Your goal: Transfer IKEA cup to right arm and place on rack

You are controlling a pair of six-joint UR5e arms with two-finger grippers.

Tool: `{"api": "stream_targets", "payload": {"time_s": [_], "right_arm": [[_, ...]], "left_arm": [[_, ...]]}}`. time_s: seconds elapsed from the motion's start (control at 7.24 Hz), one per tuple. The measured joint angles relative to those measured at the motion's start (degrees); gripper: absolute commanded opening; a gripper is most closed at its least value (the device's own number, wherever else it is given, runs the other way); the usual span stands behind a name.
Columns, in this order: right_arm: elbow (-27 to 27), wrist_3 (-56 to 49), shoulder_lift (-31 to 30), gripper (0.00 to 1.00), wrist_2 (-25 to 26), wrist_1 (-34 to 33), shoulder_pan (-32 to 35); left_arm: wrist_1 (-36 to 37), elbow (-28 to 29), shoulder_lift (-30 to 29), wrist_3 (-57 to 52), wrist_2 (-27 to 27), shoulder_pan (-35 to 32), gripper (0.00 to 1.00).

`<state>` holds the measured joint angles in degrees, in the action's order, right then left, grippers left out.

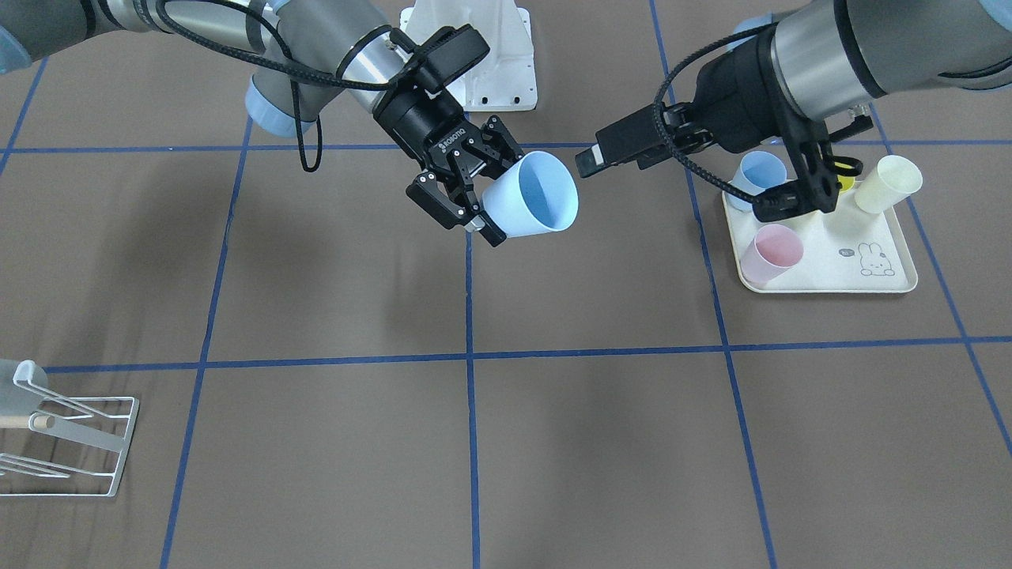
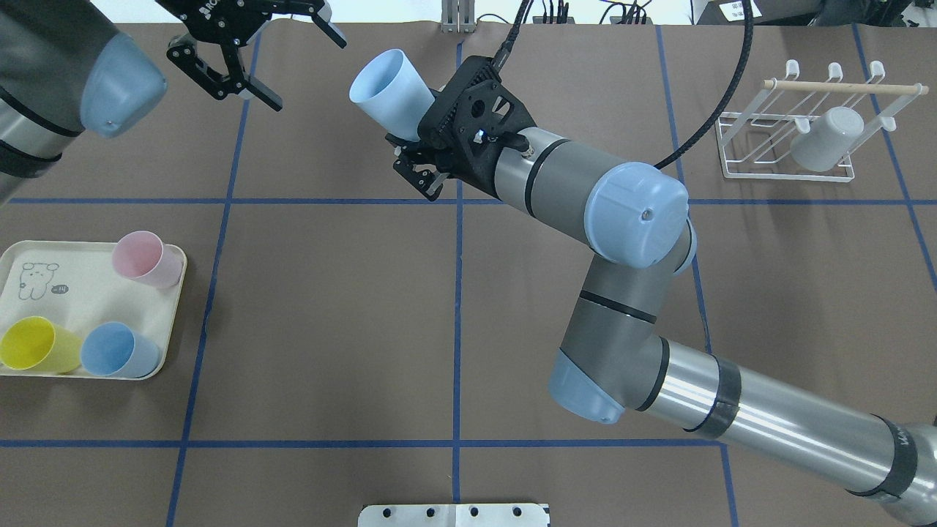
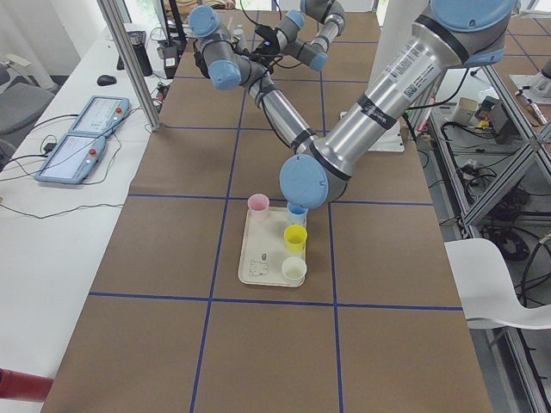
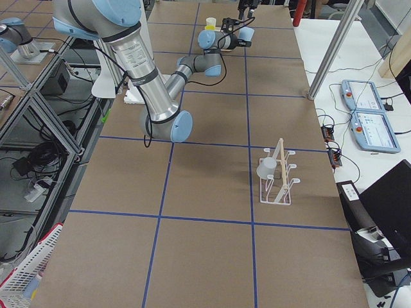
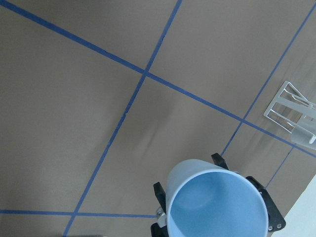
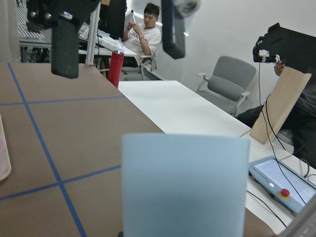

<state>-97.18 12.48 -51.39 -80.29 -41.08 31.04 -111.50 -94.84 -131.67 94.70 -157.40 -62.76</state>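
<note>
Your IKEA cup (image 1: 531, 197), pale blue, is hanging in the air over the table's middle, toward the far edge, with its mouth tilting at the left gripper (image 2: 304, 69). The right gripper (image 1: 500, 191) is clamping its narrow end. The left gripper's fingers are standing wide apart, clear of the cup. The rack (image 2: 787, 174) is sitting at the far right corner and is carrying a grey cup (image 2: 827, 139).

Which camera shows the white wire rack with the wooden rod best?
Overhead: the whole white wire rack shows, unblocked. Front-facing crops it, the right-side view shows it small, the left wrist only a corner.
</note>
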Motion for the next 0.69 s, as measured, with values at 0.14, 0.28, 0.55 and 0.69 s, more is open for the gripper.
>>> {"api": "stream_targets", "payload": {"time_s": [0.14,0.28,0.55,0.69], "right_arm": [[-3.68,-0.08,-0.18,0.37,-0.14,-9.87,1.36],[-6.76,-0.65,-0.11,0.38,-0.68,-19.19,3.14],[-10.53,-5.26,-0.15,0.38,-1.8,-33.19,7.45],[-11.45,-9.86,-0.23,0.39,-1.95,-38.48,9.68]], "left_arm": [[-0.32,-0.14,0.27,-0.5,4.09,-0.05,1.0],[-0.42,-0.36,0.76,-1.23,8.92,0.01,1.0],[-0.41,-0.72,4.06,-6.84,16.14,0.5,1.0],[-0.41,-0.75,6.43,-10.35,18.05,0.63,1.0]]}}
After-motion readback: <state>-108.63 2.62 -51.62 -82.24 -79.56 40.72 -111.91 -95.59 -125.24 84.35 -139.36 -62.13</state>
